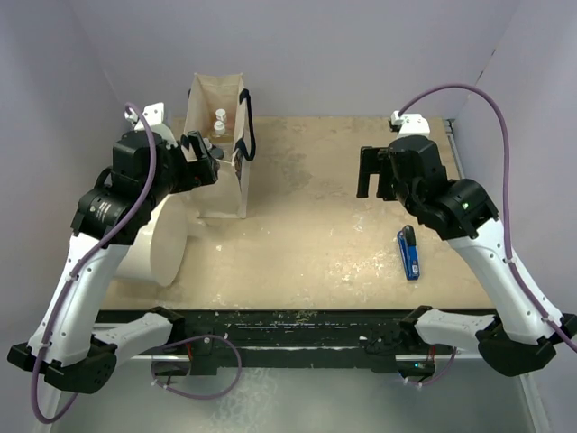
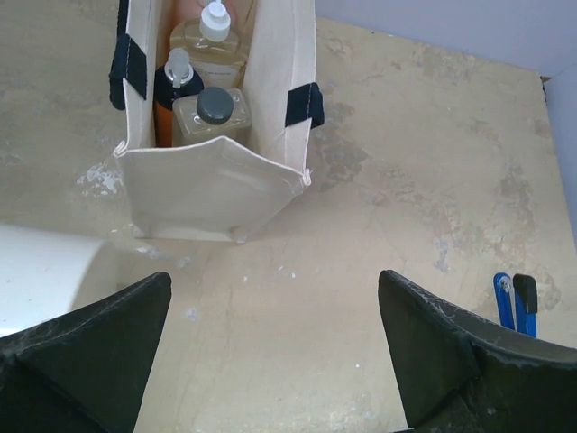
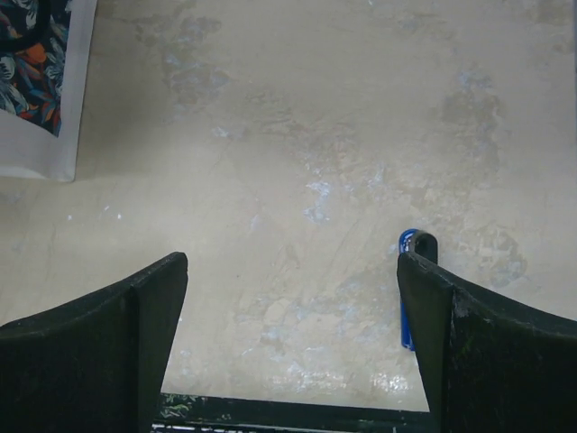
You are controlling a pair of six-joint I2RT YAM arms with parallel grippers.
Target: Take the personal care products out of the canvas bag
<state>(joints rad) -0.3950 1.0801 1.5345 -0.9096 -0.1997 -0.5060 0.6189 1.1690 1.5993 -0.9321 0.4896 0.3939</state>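
Observation:
The beige canvas bag [image 1: 222, 167] with black strap handles stands upright at the far left of the table. In the left wrist view the bag [image 2: 212, 185] is open at the top. Inside I see a clear yellowish white-capped bottle [image 2: 213, 41], a clear black-capped bottle [image 2: 215, 110] and an orange-and-dark-blue pump bottle [image 2: 171, 86]. A pinkish white-capped bottle also shows behind them. My left gripper [image 1: 206, 155] is open and empty, raised just on the near left of the bag [image 2: 275, 352]. My right gripper [image 1: 368, 173] is open and empty above the table's right half [image 3: 293, 334].
A large white cylinder [image 1: 160, 242] lies near left of the bag, under my left arm. A flat blue-and-black tool [image 1: 408, 253] lies at the near right, beside my right finger [image 3: 407, 298]. A colourful printed panel [image 3: 32, 72] shows at top left of the right wrist view.

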